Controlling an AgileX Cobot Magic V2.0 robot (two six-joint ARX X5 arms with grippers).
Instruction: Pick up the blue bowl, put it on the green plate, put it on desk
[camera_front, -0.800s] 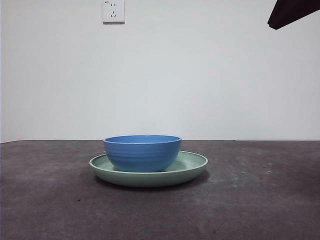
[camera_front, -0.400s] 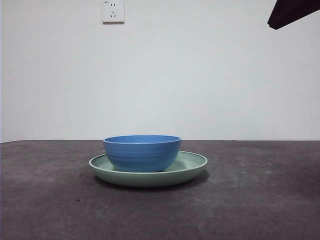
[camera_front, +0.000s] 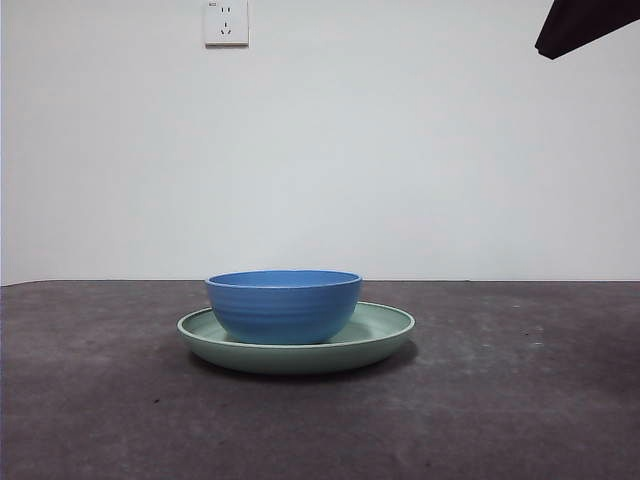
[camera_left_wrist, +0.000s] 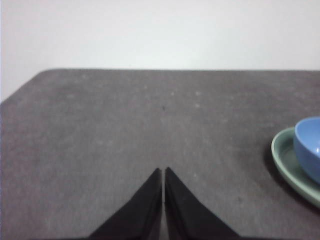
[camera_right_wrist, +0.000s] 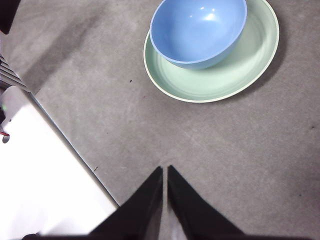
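Front view, nearest first: bare desk (camera_front: 120, 420), dark grey, mottled, faint pale scuffs, runs the full width. Further in, about mid-width, green plate (camera_front: 385, 335) lies flat on the desk. Blue bowl (camera_front: 284, 305) sits upright inside the plate, resting on it, off-centre toward the plate's left side in this view, so more plate floor shows to its right. Bowl is empty; faint ridges on the outer wall. Behind: far desk edge, then a plain white wall with a white wall socket (camera_front: 227, 22) high up. Black arm tip (camera_front: 585, 25) at the top right corner; it is the right gripper.

Left wrist view: left gripper (camera_left_wrist: 163, 172) hangs over bare desk, fingers pressed together with only a hairline gap, holding nothing. Plate and bowl show only at the frame's side, well apart from it.

Right wrist view: right gripper (camera_right_wrist: 165, 171) raised above the desk, fingers together, empty, looking down. Bowl on plate is beyond the tips, well apart. A white block (camera_right_wrist: 45, 175) sits off the desk's edge beside this gripper.
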